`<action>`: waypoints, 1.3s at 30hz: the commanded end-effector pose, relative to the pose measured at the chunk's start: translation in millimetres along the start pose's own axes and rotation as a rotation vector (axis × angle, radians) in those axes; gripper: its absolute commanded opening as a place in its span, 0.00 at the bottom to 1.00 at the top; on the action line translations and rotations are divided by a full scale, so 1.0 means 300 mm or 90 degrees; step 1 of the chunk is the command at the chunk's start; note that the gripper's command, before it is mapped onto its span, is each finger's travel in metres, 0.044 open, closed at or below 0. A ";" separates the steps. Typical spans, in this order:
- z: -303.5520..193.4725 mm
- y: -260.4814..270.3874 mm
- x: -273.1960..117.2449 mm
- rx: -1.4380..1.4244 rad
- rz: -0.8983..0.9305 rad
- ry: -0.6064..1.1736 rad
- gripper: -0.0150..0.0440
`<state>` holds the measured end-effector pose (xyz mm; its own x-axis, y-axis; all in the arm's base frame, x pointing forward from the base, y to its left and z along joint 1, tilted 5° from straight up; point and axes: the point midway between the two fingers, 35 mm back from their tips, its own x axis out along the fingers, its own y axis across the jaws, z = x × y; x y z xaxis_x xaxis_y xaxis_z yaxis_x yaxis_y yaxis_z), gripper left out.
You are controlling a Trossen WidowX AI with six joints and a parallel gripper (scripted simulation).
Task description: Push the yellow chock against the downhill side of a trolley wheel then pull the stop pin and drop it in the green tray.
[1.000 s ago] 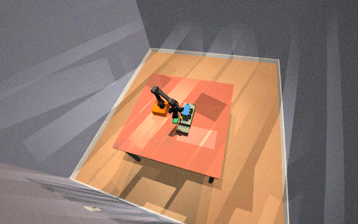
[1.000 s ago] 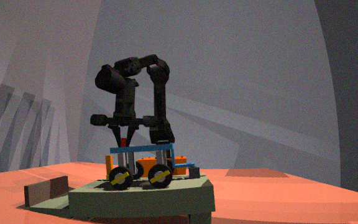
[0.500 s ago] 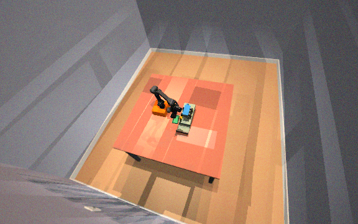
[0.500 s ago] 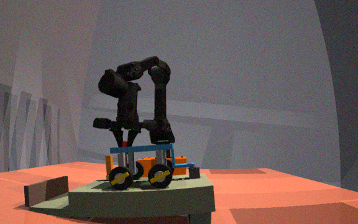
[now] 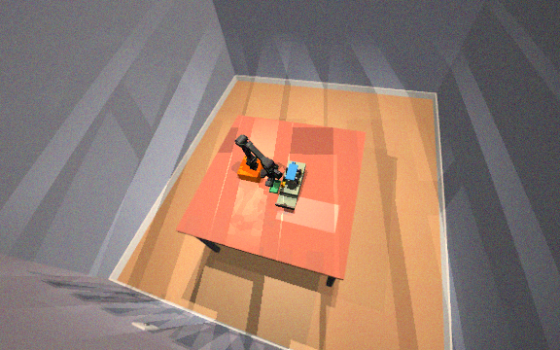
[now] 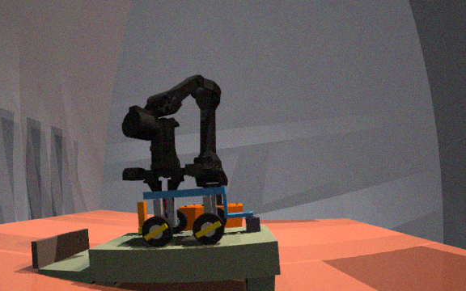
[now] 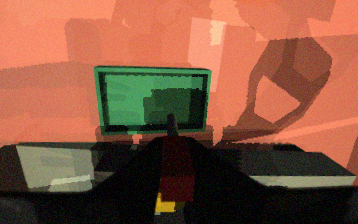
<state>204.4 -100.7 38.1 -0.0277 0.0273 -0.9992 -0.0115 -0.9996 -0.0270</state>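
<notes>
My gripper point(image 5: 270, 183) point(image 6: 166, 204) point(image 7: 173, 143) is shut on the stop pin. The pin's red head point(image 7: 177, 170) is between the fingers, and its dark shaft point(image 7: 172, 123) overlaps the near edge of the green tray point(image 5: 274, 188) point(image 7: 122, 95) in the wrist view. The tray looks empty. The blue trolley point(image 5: 292, 171) point(image 6: 184, 192) stands on the ramp point(image 5: 287, 200) point(image 6: 184, 264), in front of my fingers in the exterior view. The chock's orange handle point(image 6: 141, 216) stands upright at the downhill wheels; yellow of the chock point(image 7: 165, 204) shows below the pin head. Its wheel contact is hidden.
A dark block point(image 6: 253, 224) sits at the ramp's uphill end, by the trolley's blue tongue. A dark end board point(image 6: 61, 247) stands across the ramp's low end. The orange box point(image 5: 248, 171) point(image 6: 235, 211) is at the arm's base. The ramp borders the tray closely.
</notes>
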 end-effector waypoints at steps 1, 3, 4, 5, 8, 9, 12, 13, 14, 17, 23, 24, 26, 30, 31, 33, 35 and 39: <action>0.002 -0.012 0.042 -0.002 -0.037 0.000 0.25; 0.001 -0.019 0.064 -0.002 -0.040 0.001 0.25; 0.001 -0.023 0.075 -0.002 -0.041 0.001 0.25; 0.001 -0.027 0.086 -0.002 -0.042 0.001 0.25; 0.002 -0.040 0.118 -0.002 -0.042 0.001 0.25; 0.002 -0.045 0.129 -0.002 -0.042 0.001 0.25; 0.003 -0.059 0.160 -0.002 -0.043 0.000 0.25; 0.004 -0.064 0.169 -0.002 -0.043 0.000 0.25; 0.004 -0.067 0.175 -0.002 -0.043 0.000 0.25; 0.004 -0.068 0.177 -0.002 -0.043 0.000 0.25; 0.005 -0.059 0.177 -0.002 -0.043 0.000 0.52; 0.005 -0.056 0.177 -0.002 -0.043 0.000 0.57; 0.006 -0.050 0.178 -0.002 -0.042 0.000 0.58; 0.007 -0.040 0.181 -0.002 -0.042 0.000 0.58; 0.008 -0.038 0.182 -0.002 -0.042 0.000 0.58; 0.008 -0.033 0.183 -0.002 -0.042 0.000 0.58; 0.009 -0.029 0.184 -0.002 -0.042 0.000 0.58; 0.009 -0.021 0.187 -0.002 -0.042 0.000 0.58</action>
<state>199.7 -90.8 -17.2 -0.0284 0.0941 -0.9952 -0.0136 -0.9955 -0.0937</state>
